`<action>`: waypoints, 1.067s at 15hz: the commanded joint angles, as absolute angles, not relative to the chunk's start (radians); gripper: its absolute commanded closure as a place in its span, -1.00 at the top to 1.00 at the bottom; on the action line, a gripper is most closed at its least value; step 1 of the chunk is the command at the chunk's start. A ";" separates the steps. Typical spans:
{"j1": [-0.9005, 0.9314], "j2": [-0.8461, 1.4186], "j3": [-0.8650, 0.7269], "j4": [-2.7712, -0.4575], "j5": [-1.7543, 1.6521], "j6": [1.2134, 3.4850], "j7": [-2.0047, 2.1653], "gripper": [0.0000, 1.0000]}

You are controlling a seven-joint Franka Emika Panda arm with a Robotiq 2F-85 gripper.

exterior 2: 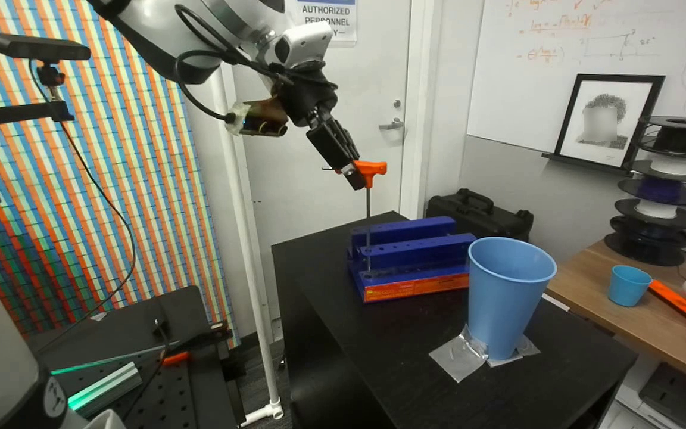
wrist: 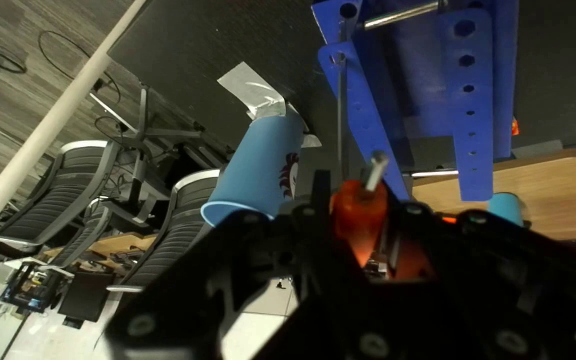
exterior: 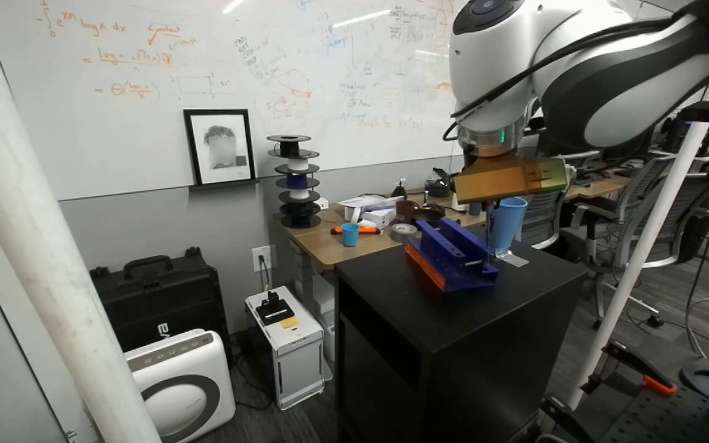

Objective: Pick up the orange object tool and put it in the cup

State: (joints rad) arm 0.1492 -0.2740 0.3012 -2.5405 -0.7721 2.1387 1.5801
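Observation:
The orange tool (exterior 2: pixel 376 168) is a T-handled key with a long thin metal shaft. Its shaft (exterior: pixel 488 231) stands upright and passes through a hole at one end of the dark blue rack (exterior 2: pixel 414 256). My gripper (exterior 2: pixel 352 175) is shut on the orange handle, which also shows between the fingers in the wrist view (wrist: pixel 359 210). In an exterior view the wrist camera housing hides the fingers. The cup (exterior 2: pixel 507 304) is a light-blue tumbler standing upright beside the rack, with silver tape at its foot. It also shows in the wrist view (wrist: pixel 263 165), apart from the gripper.
The rack and cup stand on a black cabinet (exterior: pixel 440 326). A wooden desk (exterior: pixel 317 243) behind holds a smaller blue cup (exterior 2: pixel 629 286), an orange knife (exterior 2: pixel 685 307), a tape roll (exterior: pixel 403 232) and a stack of spools (exterior: pixel 296 181). A white pole (exterior 2: pixel 242 196) stands near the arm.

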 commanded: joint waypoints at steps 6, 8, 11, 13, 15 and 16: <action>0.178 -0.420 0.321 -2.544 -0.806 2.117 1.572 -0.79; 0.182 -0.447 0.326 -2.542 -0.806 2.115 1.564 -0.78; 0.180 -0.486 0.331 -2.535 -0.805 2.093 1.541 -0.78; 0.166 -0.509 0.314 -2.533 -0.802 2.073 1.517 -0.78; 0.152 -0.532 0.287 -2.540 -0.799 2.059 1.496 -0.79; 0.144 -0.540 0.274 -2.544 -0.799 2.053 1.490 -0.79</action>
State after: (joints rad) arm 0.1663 -0.4918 0.3057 -2.5397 -0.7831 2.0754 1.5341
